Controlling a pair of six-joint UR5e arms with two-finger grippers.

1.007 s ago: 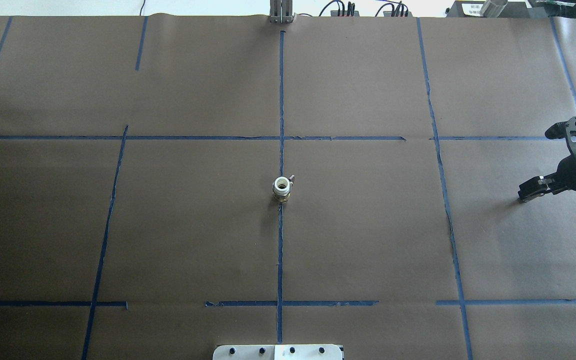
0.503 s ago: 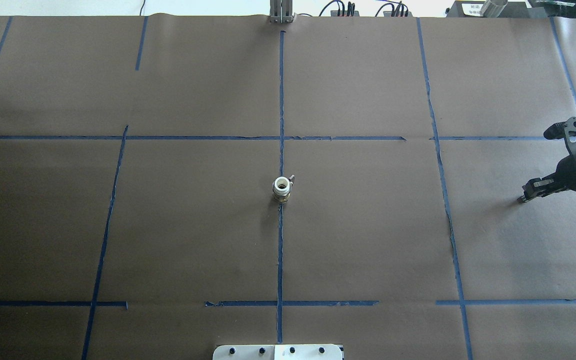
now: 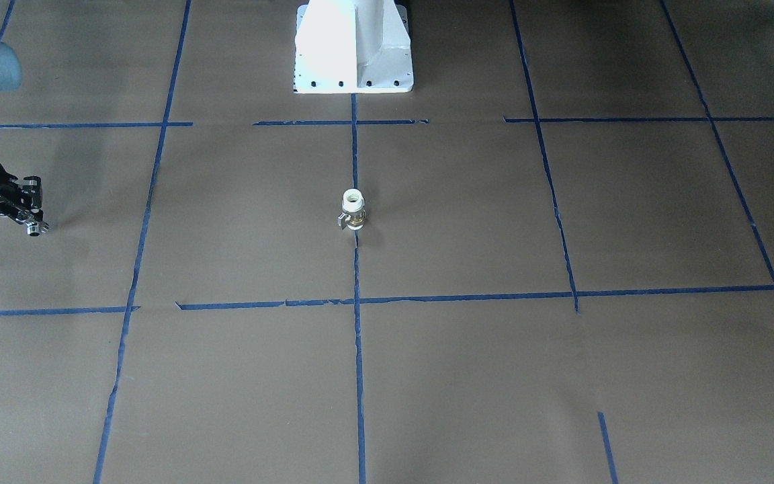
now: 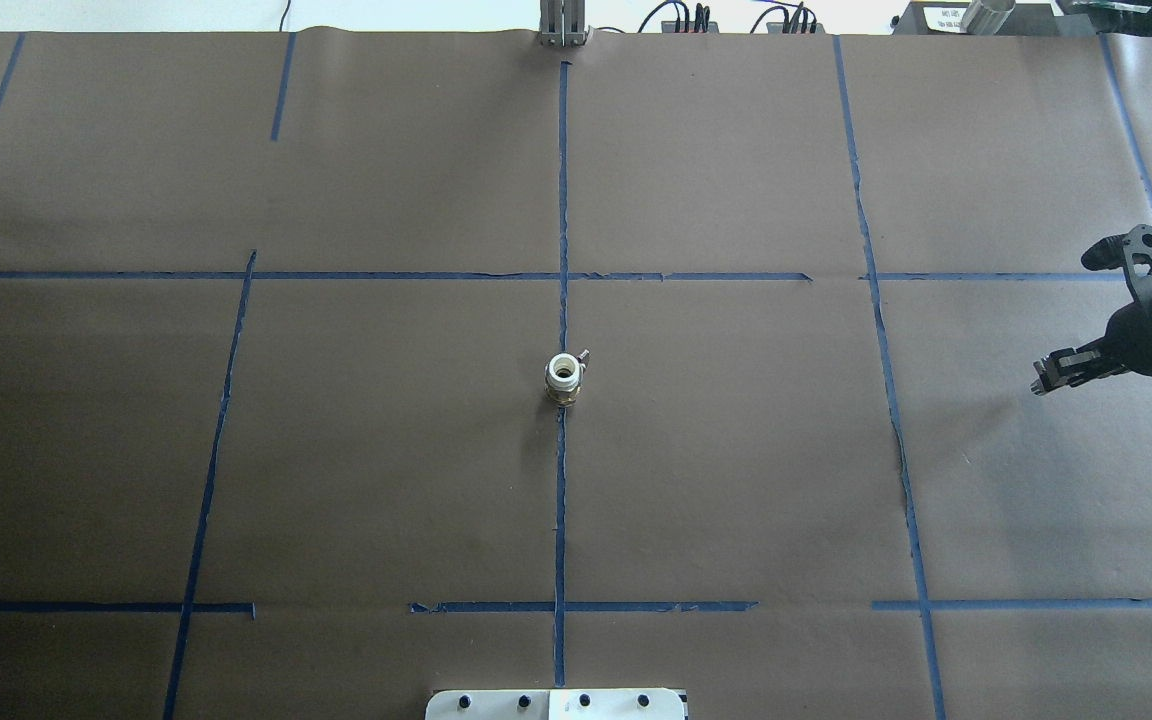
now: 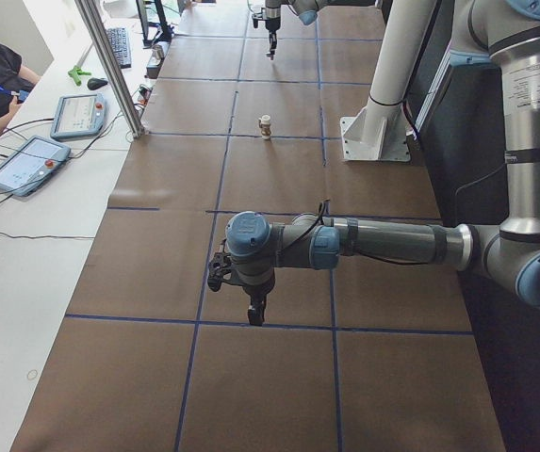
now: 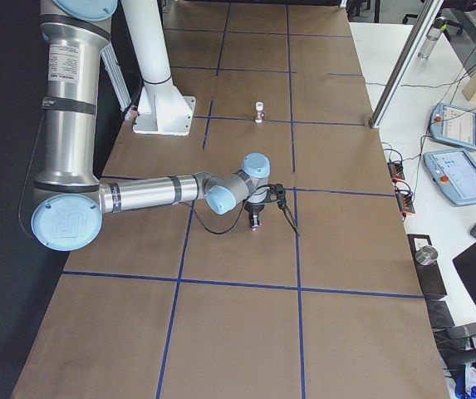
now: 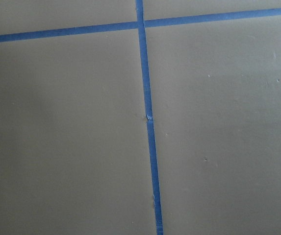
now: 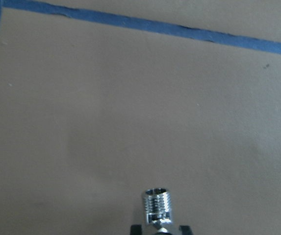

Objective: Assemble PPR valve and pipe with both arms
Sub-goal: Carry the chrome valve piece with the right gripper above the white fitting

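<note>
Pipe point(image 8: 157, 205) apparently lifted by right gripper point(image 4: 1041, 381); PPR valve point(image 4: 563, 376) unmoved.

- The table point(image 4: 736, 480) is covered in brown paper crossed by a grid of blue tape lines point(image 4: 563, 200).
- The PPR valve point(image 4: 563, 378) stands upright at the centre, on the middle tape line.
- The white pedestal base point(image 3: 353, 60) sits at the overhead view's 6 o'clock edge.

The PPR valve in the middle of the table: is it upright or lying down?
Upright. The PPR valve stands on end on the blue tape line, its white open mouth facing up, brass band below.
</note>
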